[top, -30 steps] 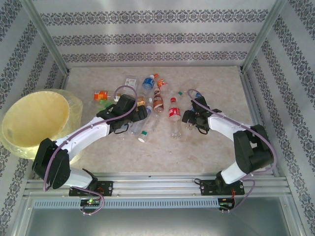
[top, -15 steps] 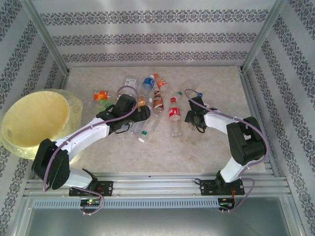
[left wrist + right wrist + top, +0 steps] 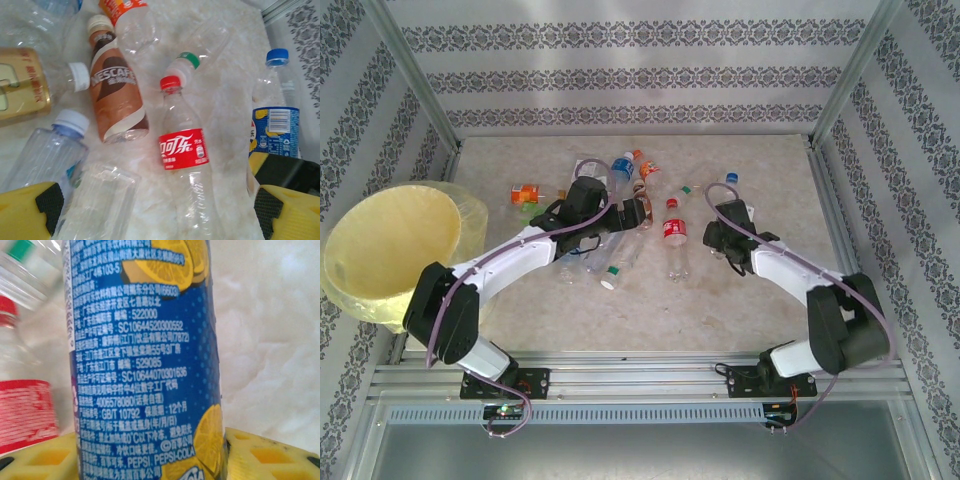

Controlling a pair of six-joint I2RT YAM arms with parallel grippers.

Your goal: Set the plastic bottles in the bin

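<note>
Several plastic bottles lie scattered mid-table. My left gripper [image 3: 632, 214] hovers open over them; its yellow fingers [image 3: 30, 212] straddle a red-labelled cola bottle [image 3: 182, 148] and a clear label-less bottle [image 3: 95, 200] without touching either. A brown Nescafé bottle [image 3: 117, 95] lies just beyond. My right gripper [image 3: 720, 222] is shut on a blue-labelled bottle [image 3: 145, 365] with lemon print and a blue cap [image 3: 731, 179]; the yellow fingers [image 3: 270, 452] press both its sides. The bin [image 3: 390, 245], pale yellow with a bag liner, stands at the far left.
An orange-labelled bottle [image 3: 525, 193] lies nearest the bin. A green-capped bottle [image 3: 686, 189] lies between the two grippers. Patterned walls and metal posts [image 3: 415, 90] close in the table. Bare tabletop [image 3: 650, 315] stretches toward the arm bases.
My right gripper has shut on the blue-labelled bottle and shifted slightly right. My left arm has reached farther right over the bottle cluster, still open.
</note>
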